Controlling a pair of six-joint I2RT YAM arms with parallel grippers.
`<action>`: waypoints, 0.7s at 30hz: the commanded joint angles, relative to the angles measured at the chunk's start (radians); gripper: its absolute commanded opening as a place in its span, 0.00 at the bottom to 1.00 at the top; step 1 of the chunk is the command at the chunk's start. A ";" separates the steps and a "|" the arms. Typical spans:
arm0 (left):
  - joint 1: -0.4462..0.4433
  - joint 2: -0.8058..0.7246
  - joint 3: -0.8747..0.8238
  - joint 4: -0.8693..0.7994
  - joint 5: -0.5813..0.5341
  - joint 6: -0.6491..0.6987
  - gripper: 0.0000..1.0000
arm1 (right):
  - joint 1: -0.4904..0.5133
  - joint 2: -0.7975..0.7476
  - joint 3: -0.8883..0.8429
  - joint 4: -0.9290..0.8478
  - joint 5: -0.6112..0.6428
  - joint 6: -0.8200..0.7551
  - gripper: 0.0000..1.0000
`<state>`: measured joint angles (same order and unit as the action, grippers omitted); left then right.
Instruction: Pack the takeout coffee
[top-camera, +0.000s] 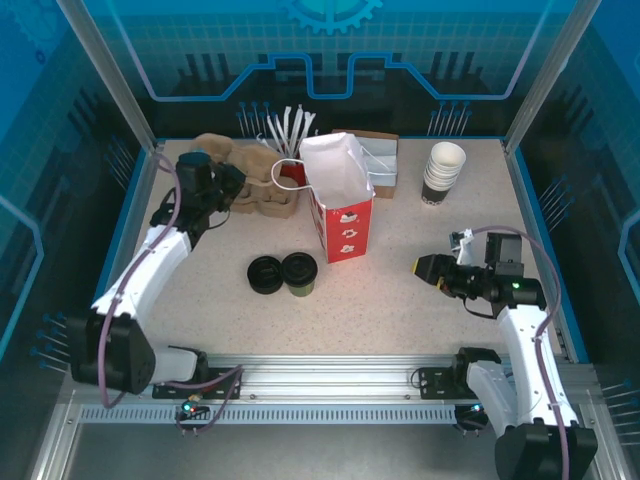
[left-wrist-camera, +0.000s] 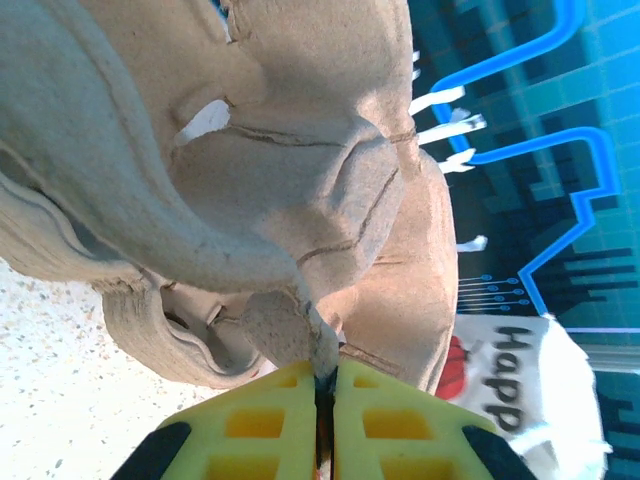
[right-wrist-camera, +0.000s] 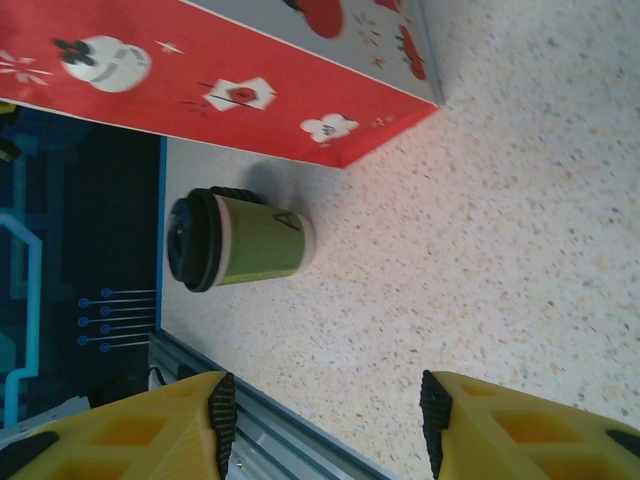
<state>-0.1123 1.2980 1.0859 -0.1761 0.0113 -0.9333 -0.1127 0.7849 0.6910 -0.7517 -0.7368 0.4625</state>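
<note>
The takeout coffee (top-camera: 299, 273) is a small olive-green cup with a black lid, standing on the table in front of the red and white paper bag (top-camera: 340, 205). In the right wrist view the cup (right-wrist-camera: 245, 240) stands well ahead of my open right gripper (right-wrist-camera: 325, 420), with bare table between the fingers. From above, the right gripper (top-camera: 430, 268) hangs to the right of the cup, pointing toward it. At the back left, my left gripper (top-camera: 232, 186) is shut on the edge of a brown pulp cup carrier (top-camera: 268, 195). Its yellow fingertips (left-wrist-camera: 325, 385) pinch the carrier's rim (left-wrist-camera: 300, 180).
A low stack of black lids (top-camera: 266, 274) sits just left of the coffee. A stack of lidless cups (top-camera: 443, 172) stands at the back right. White stirrers (top-camera: 290, 128) and a flat box (top-camera: 378, 165) lie behind the bag. Blue walls enclose the table.
</note>
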 joint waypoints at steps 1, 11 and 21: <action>0.011 -0.114 0.077 -0.172 -0.050 0.137 0.09 | -0.018 -0.016 0.080 -0.002 -0.045 0.009 0.54; 0.008 -0.300 0.235 -0.392 0.058 0.329 0.09 | 0.020 -0.001 0.303 0.097 -0.128 0.069 0.55; -0.109 -0.337 0.263 -0.371 0.430 0.440 0.11 | 0.274 0.108 0.560 0.166 -0.120 0.079 0.56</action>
<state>-0.1741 0.9512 1.3087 -0.5289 0.2787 -0.5713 0.0910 0.8665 1.1934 -0.6186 -0.8413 0.5419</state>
